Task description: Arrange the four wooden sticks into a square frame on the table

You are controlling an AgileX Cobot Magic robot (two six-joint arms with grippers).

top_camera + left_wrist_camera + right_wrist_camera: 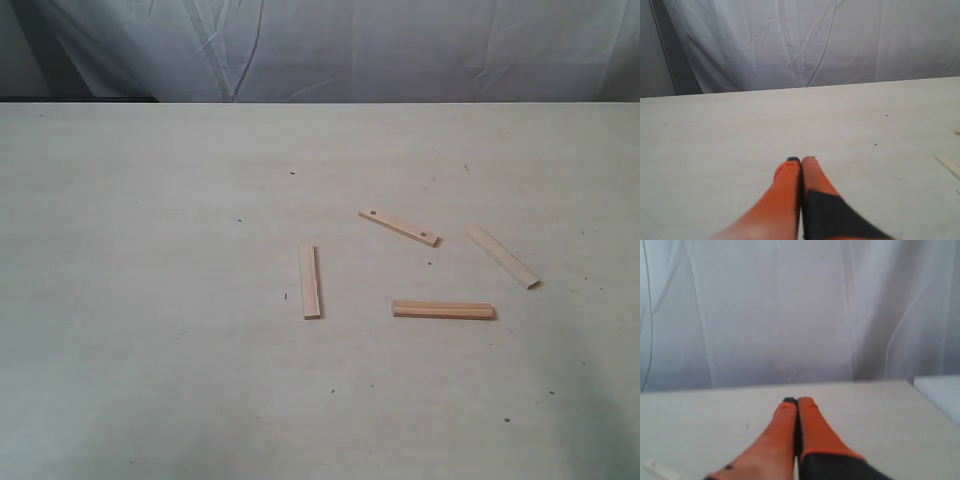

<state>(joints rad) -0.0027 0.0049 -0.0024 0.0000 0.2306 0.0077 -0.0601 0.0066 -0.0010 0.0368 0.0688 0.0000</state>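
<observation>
Four tan wooden sticks lie apart on the table (150,300) in the exterior view, forming no square. One stick (311,281) lies lengthwise at the centre. The stick with dark holes (399,227) slants behind it to the right. A third stick (504,256) slants at the far right, and a fourth (443,310) lies crosswise in front. Neither arm shows in the exterior view. My left gripper (801,160) is shut and empty above bare table, with a stick's end (948,164) at the frame edge. My right gripper (798,401) is shut and empty too, a stick's end (660,470) low beside it.
A wrinkled white cloth (330,50) hangs behind the table's far edge. Small dark specks (292,172) dot the surface. In the right wrist view, a white surface (940,390) shows beyond the table's edge.
</observation>
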